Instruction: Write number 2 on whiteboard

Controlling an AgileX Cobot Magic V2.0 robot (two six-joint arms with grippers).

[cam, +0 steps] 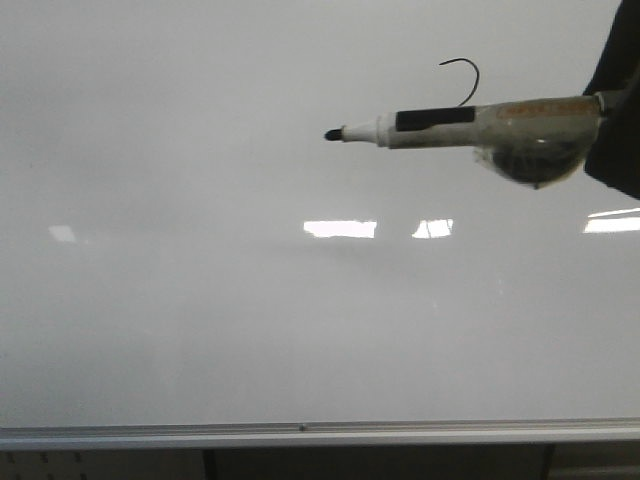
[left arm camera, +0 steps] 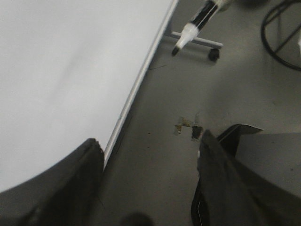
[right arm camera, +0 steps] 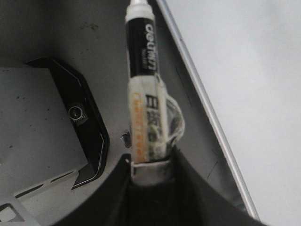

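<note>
My right gripper (right arm camera: pixel 151 165) clamps the marker (cam: pixel 440 125) beside the half-drawn number 2 (cam: pixel 465 80) on the whiteboard (cam: pixel 200 300); next I must bring the tip to the stroke's end, left gripper (left arm camera: pixel 150 155) spread wide and idle.

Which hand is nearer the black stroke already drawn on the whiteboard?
Right. The right hand holds the marker directly in front of the stroke. The left hand is absent from the front view, open by the whiteboard edge.
</note>
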